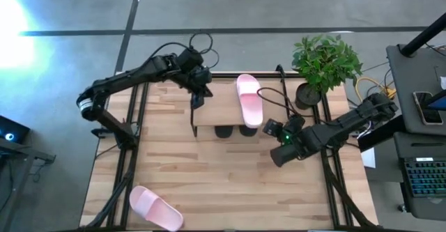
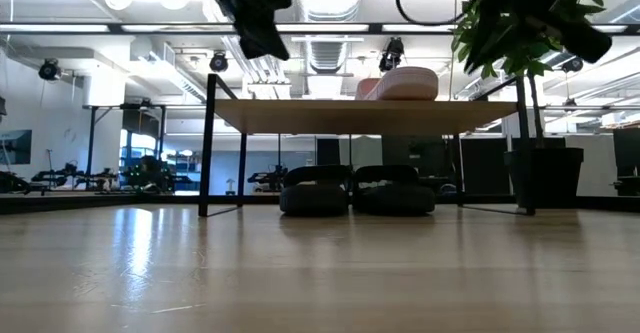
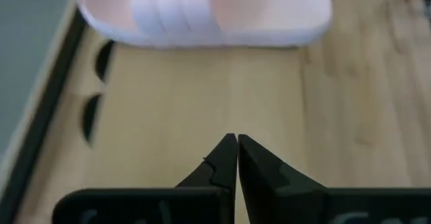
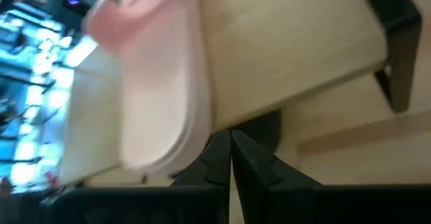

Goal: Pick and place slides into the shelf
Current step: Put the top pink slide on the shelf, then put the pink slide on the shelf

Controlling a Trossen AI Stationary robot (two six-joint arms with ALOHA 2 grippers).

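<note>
While both grippers hover closed | pink slide (image 1: 249, 99) atop shelf (image 1: 216, 112)

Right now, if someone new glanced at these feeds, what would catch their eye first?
Probably the pink slide lying on the shelf's top board, with the black pair tucked underneath it. Next, the second pink slide alone near the table's front left corner. Both hands are shut and empty: the left hand over the shelf's left end, the right hand just off the shelf's right end.
</note>
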